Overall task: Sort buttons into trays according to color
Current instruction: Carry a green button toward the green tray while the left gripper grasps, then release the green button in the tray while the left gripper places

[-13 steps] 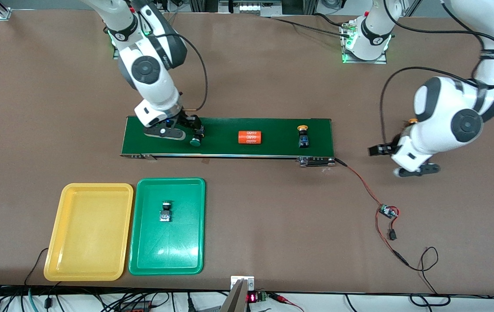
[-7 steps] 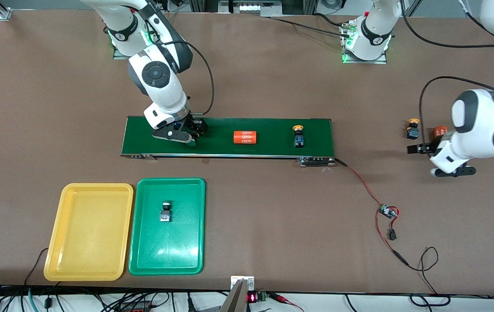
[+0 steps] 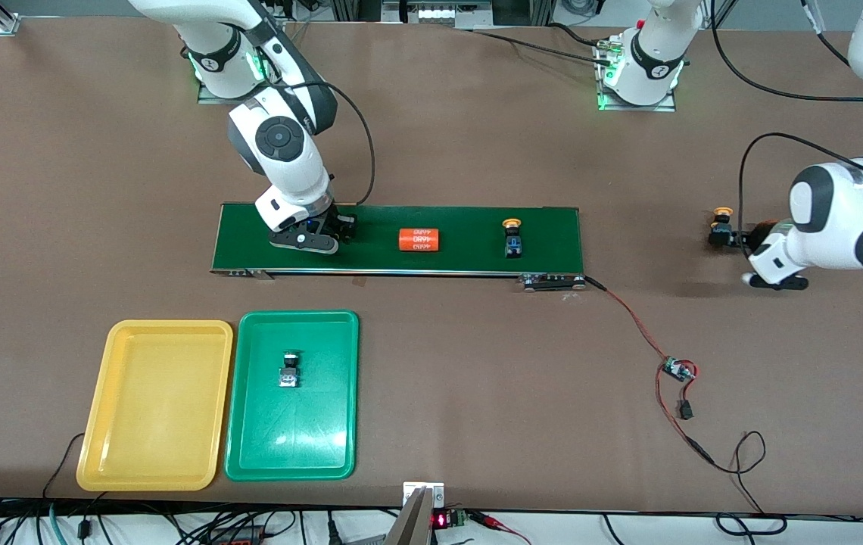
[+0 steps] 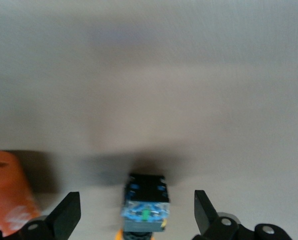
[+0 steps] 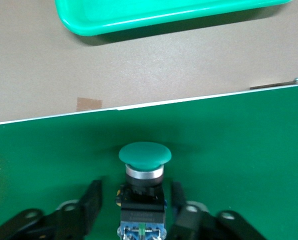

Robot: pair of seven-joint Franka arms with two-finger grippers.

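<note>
Your left arm has swung out past the conveyor belt (image 3: pixel 401 238)'s end; its left gripper (image 4: pixel 137 216), jaws wide, now brackets a yellow-capped button (image 4: pixel 145 202) on the table. Your right gripper (image 5: pixel 133 210) has just narrowed around the green-capped button (image 5: pixel 144 172) at the belt's tray-side end: judge the grasp nearly set, green tray (image 3: pixel 250 454) next.

We hold our right gripper (image 5: pixel 139 210) low at ten o'clock, fingers partly closed. Our left gripper (image 4: pixel 134 220) hangs low at three o'clock, fingers spread wide.

One button (image 3: pixel 289 369) in tray (image 3: pixel 250 454) beside second tray (image 3: pixel 98 462), another button (image 3: pixel 512 236) on belt (image 3: pixel 469 253)
</note>
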